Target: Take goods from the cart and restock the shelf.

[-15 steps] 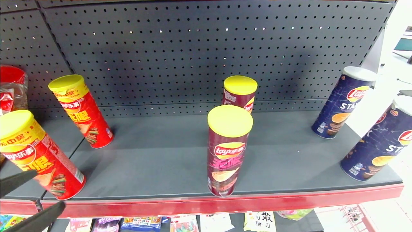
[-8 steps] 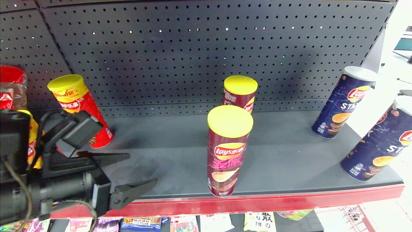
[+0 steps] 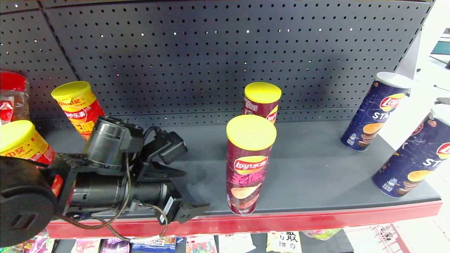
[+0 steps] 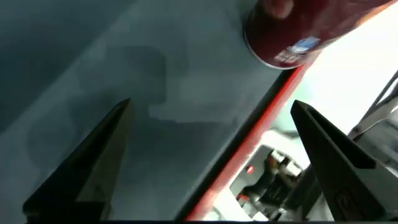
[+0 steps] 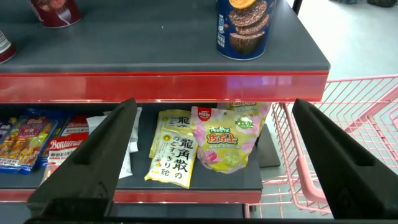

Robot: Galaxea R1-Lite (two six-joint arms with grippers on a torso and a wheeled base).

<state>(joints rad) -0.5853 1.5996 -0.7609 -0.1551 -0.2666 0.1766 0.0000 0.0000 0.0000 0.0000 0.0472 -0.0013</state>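
A maroon chip can with a yellow lid stands upright at the front edge of the grey shelf; a second one stands behind it. My left gripper is open over the shelf's front, just left of the front can, with nothing between its fingers. In the left wrist view the gripper faces bare shelf, the can's base off to one side. My right gripper is open and empty, low in front of the shelf's red edge.
Two red cans stand at the shelf's left, two blue cans at its right. Snack bags lie on the lower shelf. A pink wire cart sits beside it.
My left arm has swung in from the left across the shelf front, toward the front maroon can, staying open. The cans have not moved.
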